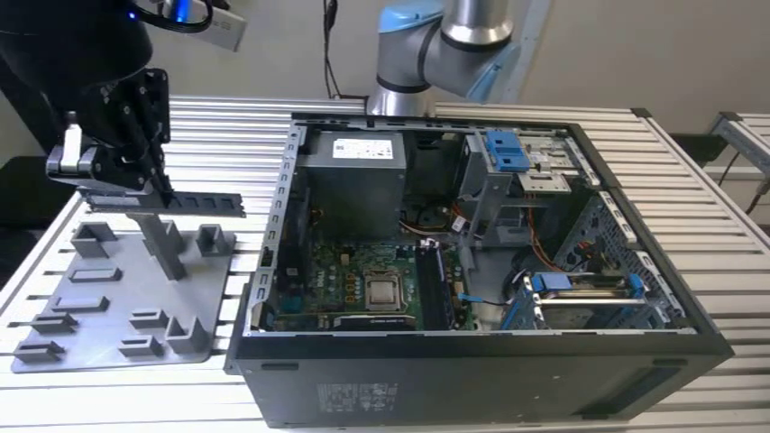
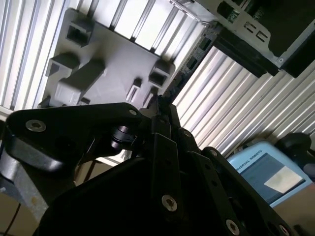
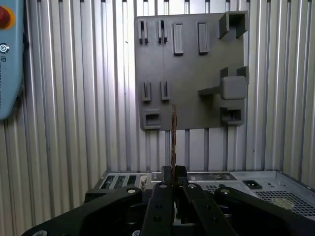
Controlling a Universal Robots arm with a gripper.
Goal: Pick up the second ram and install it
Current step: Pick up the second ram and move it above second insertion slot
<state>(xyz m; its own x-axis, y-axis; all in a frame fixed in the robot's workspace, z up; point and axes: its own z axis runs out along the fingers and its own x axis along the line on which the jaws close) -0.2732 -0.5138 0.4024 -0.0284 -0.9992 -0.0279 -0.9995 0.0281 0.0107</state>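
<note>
In the exterior view my gripper hangs at the upper left, above the grey tray, and is shut on the second ram. The ram is a thin dark stick held level. It juts toward the open computer case and is clear of the tray's posts. In the first wrist view the ram shows edge-on, rising from between the closed fingertips, with the tray behind it. In the second wrist view the gripper holds the ram's edge over the tray.
The case lies open on a slatted aluminium table, with the motherboard, the power supply and blue drive brackets showing inside. The arm's base stands behind the case. A teach pendant lies beside the table.
</note>
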